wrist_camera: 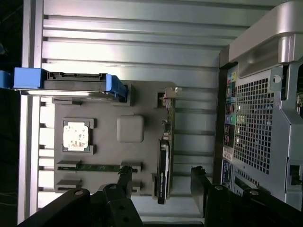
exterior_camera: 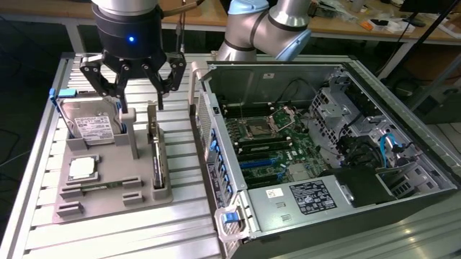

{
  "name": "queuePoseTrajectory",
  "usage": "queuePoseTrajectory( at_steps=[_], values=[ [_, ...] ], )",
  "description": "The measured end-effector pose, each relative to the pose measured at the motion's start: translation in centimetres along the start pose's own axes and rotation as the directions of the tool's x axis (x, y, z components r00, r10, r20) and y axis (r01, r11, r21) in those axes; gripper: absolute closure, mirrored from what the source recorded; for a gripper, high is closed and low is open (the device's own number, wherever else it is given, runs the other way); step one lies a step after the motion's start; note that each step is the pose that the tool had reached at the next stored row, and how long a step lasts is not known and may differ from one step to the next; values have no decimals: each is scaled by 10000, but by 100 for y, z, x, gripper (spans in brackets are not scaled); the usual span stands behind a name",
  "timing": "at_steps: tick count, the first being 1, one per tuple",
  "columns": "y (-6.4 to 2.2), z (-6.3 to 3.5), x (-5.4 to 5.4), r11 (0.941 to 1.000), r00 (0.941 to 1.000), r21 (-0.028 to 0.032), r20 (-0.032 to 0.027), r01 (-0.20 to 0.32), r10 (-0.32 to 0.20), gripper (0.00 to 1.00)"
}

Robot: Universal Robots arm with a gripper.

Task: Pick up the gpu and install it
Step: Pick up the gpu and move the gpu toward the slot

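Note:
The gpu (exterior_camera: 155,156) is a thin dark card standing on its edge in a slot of the grey holder (exterior_camera: 108,202) on the table. It lies on the side of the holder nearest the computer case (exterior_camera: 310,145). My gripper (exterior_camera: 141,107) hangs open above the middle of the card, with nothing between its fingers. In the wrist view the gpu (wrist_camera: 164,165) runs between the two dark fingertips (wrist_camera: 127,176) of the gripper (wrist_camera: 162,172), seen from above and apart from them.
The holder (wrist_camera: 130,109) also carries a hard drive (exterior_camera: 90,127) with blue frame, a square processor chip (exterior_camera: 83,167) and a memory stick (exterior_camera: 94,188). The open case shows the motherboard with blue slots (exterior_camera: 259,162). A slatted aluminium table (exterior_camera: 144,232) lies underneath.

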State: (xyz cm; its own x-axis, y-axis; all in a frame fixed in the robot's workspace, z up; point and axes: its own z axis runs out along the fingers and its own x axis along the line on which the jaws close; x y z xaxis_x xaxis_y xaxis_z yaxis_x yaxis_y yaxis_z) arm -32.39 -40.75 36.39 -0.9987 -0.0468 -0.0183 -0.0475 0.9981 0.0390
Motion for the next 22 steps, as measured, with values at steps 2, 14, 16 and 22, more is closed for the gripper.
queuePoseTrajectory(
  at_steps=[2, 14, 16, 22],
  values=[
    [-12, 36, -3, 10000, 10000, 0, -5, -1, 1, 38],
    [-38, 160, -71, 10000, 10000, 2, 0, 0, 0, 38],
    [-39, 198, -70, 10000, 10000, 1, 1, 0, 0, 38],
    [-45, 306, -68, 10000, 10000, 2, 0, -1, 1, 38]
  ],
)
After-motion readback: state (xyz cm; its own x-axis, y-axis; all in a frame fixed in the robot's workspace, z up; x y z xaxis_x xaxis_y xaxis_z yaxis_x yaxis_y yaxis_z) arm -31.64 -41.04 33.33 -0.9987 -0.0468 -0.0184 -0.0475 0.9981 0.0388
